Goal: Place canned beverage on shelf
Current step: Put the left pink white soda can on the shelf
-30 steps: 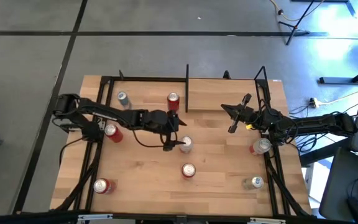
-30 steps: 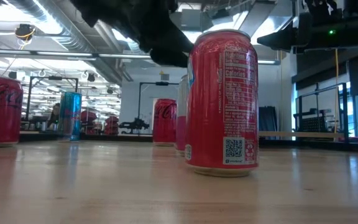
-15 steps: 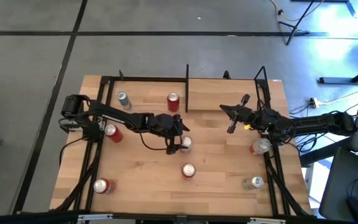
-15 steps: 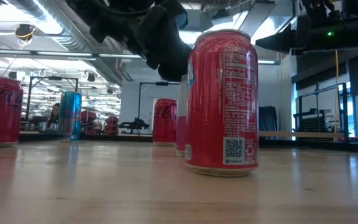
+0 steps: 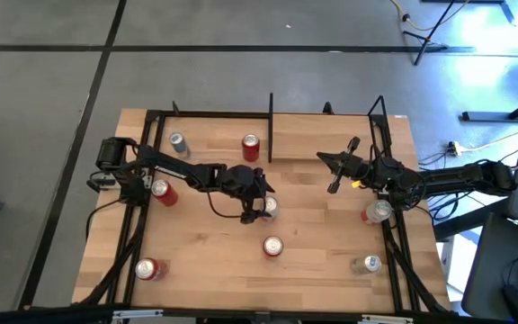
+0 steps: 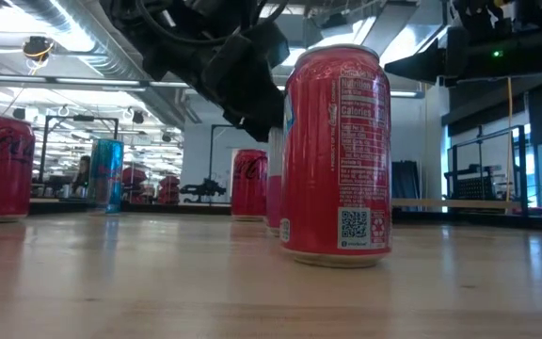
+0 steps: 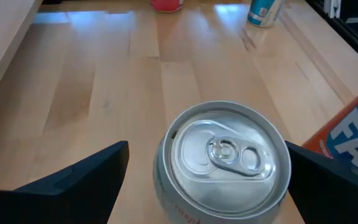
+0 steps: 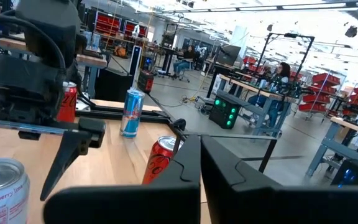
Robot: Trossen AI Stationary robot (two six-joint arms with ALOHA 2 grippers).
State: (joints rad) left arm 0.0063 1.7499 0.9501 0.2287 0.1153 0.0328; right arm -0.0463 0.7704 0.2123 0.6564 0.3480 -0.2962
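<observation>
- The left gripper (image 5: 257, 209) is held spread wide, one finger (image 7: 73, 180) on each side of a silver-topped can (image 7: 221, 163), with a gap visible only on the left side; nothing is pinched yet.
- This straddle is judged to be the line-up for a side grasp, the can sitting between the fingers and below the wrist.
- The can stands upright, pull tab intact, with a pale body and some red print low on its side.
- The shelf (image 5: 214, 148) lies beyond the left gripper, toward the table's far edge, bounded by a black divider plate (image 5: 270, 126).
- Outside the shelf, a red can (image 5: 250, 147) stands just past the gripper and a blue-silver can (image 5: 178, 143) farther to its side, so room is judged to remain in the shelf.
- A second red can (image 5: 272, 246) stands on the near side of the gripper, apart from it.
- The right gripper (image 5: 342, 166) is parked well apart, fingers pressed together, holding nothing; presumably it is kept clear of the working arm.
</observation>
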